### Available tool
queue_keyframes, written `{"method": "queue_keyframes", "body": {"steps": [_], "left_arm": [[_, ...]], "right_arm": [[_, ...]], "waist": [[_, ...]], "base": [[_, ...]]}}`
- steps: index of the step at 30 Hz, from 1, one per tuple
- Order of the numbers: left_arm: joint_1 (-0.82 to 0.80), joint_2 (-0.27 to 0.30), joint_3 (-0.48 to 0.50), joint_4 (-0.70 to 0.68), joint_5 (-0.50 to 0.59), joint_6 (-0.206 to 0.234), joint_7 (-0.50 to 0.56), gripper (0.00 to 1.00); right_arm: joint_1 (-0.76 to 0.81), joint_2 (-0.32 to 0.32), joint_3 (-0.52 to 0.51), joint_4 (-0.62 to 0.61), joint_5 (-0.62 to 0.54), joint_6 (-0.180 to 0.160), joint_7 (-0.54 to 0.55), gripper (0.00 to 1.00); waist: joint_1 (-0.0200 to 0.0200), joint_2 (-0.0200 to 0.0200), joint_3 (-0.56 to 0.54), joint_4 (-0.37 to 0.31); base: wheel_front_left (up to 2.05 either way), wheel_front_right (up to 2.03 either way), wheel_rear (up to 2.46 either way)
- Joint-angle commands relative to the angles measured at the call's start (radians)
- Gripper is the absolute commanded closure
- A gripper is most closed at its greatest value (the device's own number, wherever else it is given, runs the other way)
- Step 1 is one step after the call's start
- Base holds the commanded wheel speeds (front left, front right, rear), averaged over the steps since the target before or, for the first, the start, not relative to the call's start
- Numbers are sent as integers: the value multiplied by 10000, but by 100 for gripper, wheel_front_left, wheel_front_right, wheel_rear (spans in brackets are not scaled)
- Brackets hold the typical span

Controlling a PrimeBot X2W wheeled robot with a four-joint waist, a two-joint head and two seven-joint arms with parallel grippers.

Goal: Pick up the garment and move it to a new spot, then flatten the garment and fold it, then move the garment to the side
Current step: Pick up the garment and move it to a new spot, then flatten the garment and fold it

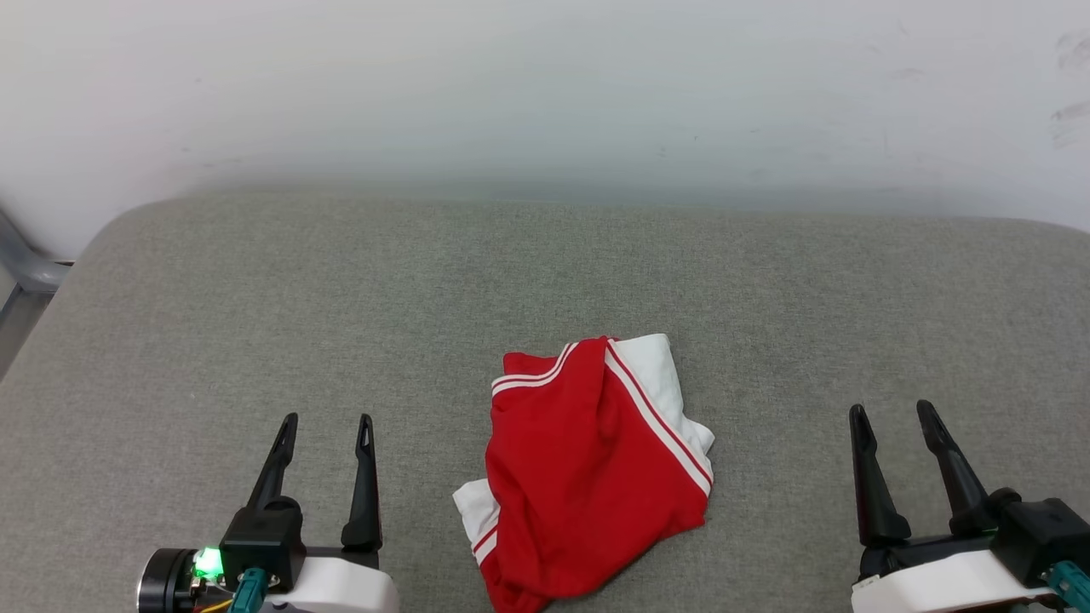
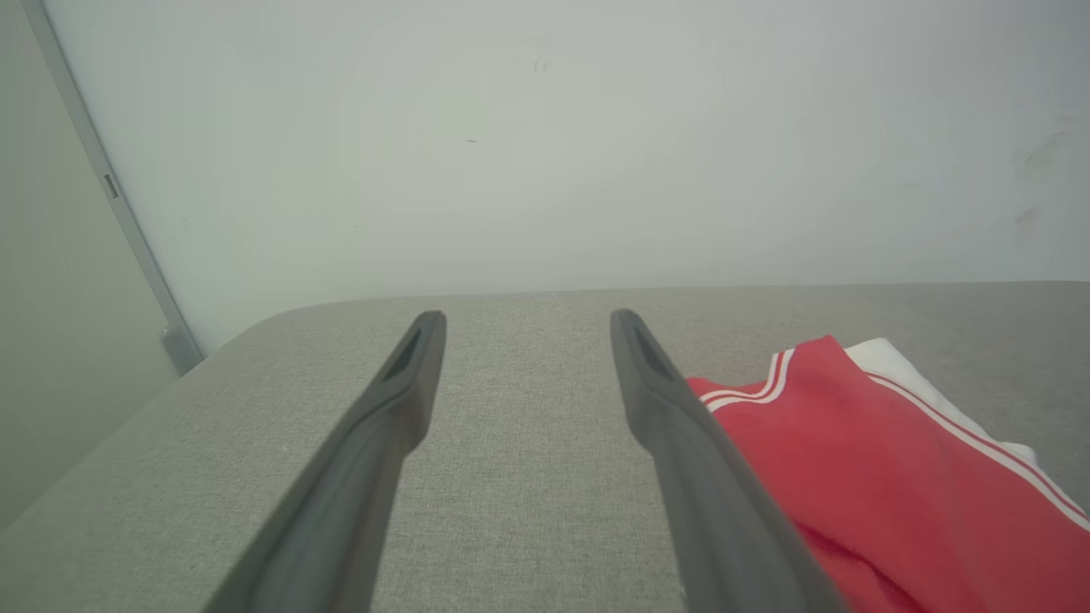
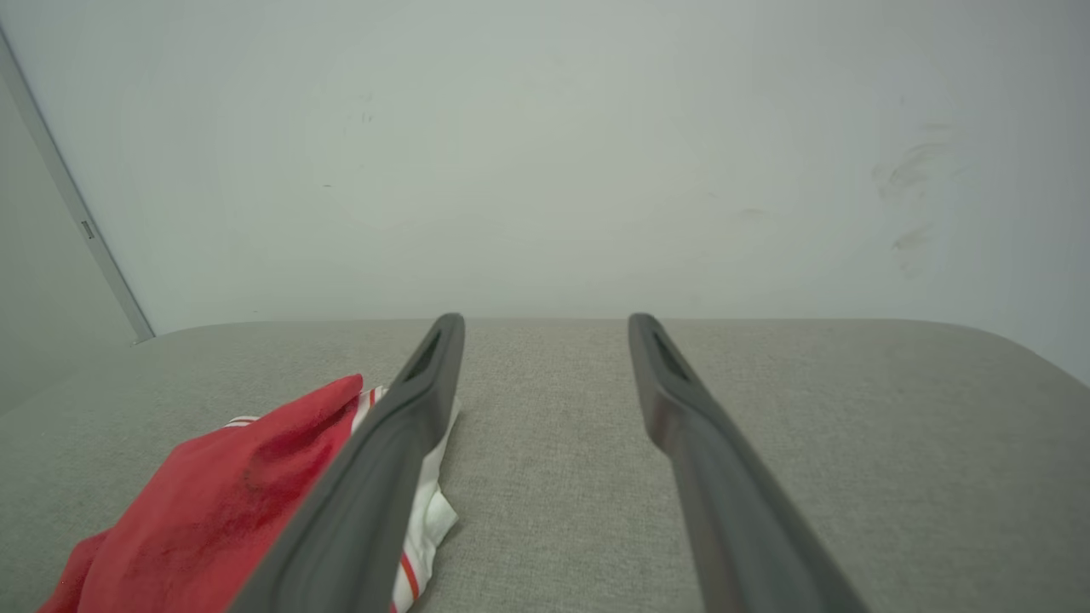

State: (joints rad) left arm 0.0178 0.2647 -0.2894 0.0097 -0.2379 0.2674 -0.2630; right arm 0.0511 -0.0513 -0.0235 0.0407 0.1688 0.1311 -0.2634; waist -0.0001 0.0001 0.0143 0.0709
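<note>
The garment (image 1: 588, 477), red with white sleeves and striped trim, lies crumpled near the front middle of the grey padded surface (image 1: 545, 281). No print shows on it. My left gripper (image 1: 328, 419) hovers open to the garment's left, with nothing between its fingers. To the right of the garment, my right gripper (image 1: 892, 409) is open and empty too. The left wrist view has the garment (image 2: 886, 477) lying right of my left gripper (image 2: 524, 317). In the right wrist view the garment (image 3: 221, 511) lies left of my right gripper (image 3: 542, 320).
A pale wall (image 1: 545, 94) stands close behind the padded surface. A grey metal frame (image 1: 25, 264) shows at the far left, past the surface's rounded corner. Bare grey fabric spreads behind and to both sides of the garment.
</note>
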Motion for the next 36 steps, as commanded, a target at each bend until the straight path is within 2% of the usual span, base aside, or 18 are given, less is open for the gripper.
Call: {"method": "queue_keyframes", "body": {"steps": [1,14,22,36], "left_arm": [[133,-113,175,45,182,-140,-25,0],[570,-1039,1332,159,1188,-1088,-26,0],[619,-1341,1757,261,1586,-1423,-26,0],[695,-1596,2131,375,1919,-1749,-27,0]], "right_arm": [[149,20,18,18,70,-7,-22,0],[283,20,85,134,241,-7,-21,0],[293,20,95,234,263,-7,-22,0],[272,20,71,283,296,-8,-22,0]], "waist": [[1,-1,-5,1],[1,-1,-85,6],[1,-1,-140,13],[1,-1,-170,55]], "base": [[0,0,0],[0,0,0],[0,0,0],[0,0,0]]}}
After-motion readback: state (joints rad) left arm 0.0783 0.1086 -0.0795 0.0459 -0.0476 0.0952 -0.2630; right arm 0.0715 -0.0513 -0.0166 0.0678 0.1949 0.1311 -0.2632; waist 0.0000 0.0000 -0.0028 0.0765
